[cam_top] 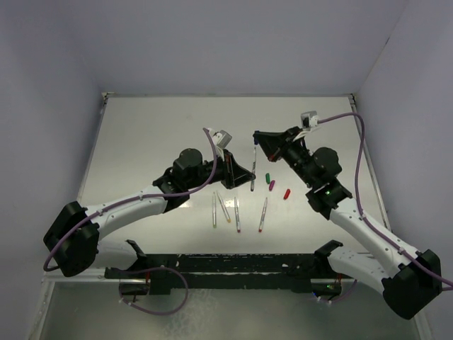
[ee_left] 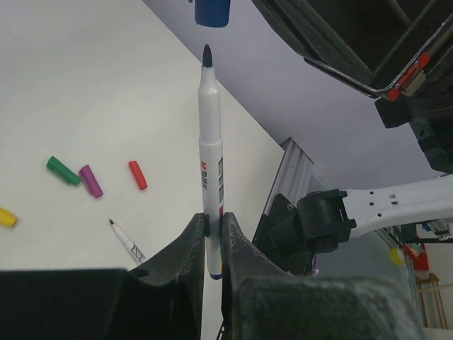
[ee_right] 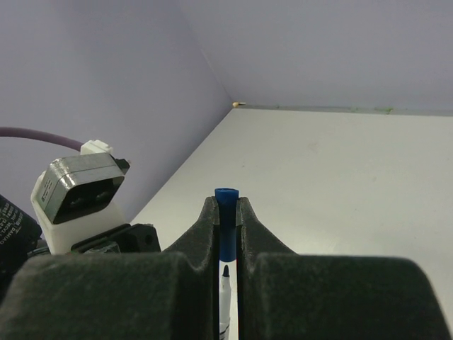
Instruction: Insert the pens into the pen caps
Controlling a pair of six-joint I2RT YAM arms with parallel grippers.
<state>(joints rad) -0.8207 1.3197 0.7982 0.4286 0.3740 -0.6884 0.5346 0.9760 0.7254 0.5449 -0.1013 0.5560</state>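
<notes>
**Spotter:** Where are we right now?

**Me:** My left gripper [ee_left: 212, 230] is clamped tight on the lower barrel of a pen [ee_left: 210, 142]. It holds the pen upright off the desk [cam_top: 141, 142], dark tip up. My right gripper [ee_right: 226, 210] is pinched shut on the blue cap [ee_right: 226, 198]. The cap hangs just above that tip, not touching it

**Spotter:** What makes the push go well?

**Me:** Line-up, all the way. Both wrist views put the cap almost dead over the tip. I'd keep pen and cap on one line, close the gap slowly along the barrel, then press until it seats. With any tilt, I reckon the tip smears on the rim or the pen slips in my grip

**Spotter:** Anything you can't see?

**Me:** The cap's open mouth is buried between my right fingers, and the left wrist view cuts the cap off at the top edge. The tip looks dark, and I judge it blue but can't swear to it. Down on the desk lie four pens [cam_top: 238, 214], with the green cap [ee_left: 62, 171], purple cap [ee_left: 90, 180] and red cap [ee_left: 137, 175] nearby. The yellow cap [ee_left: 6, 217] is half out of frame
</notes>
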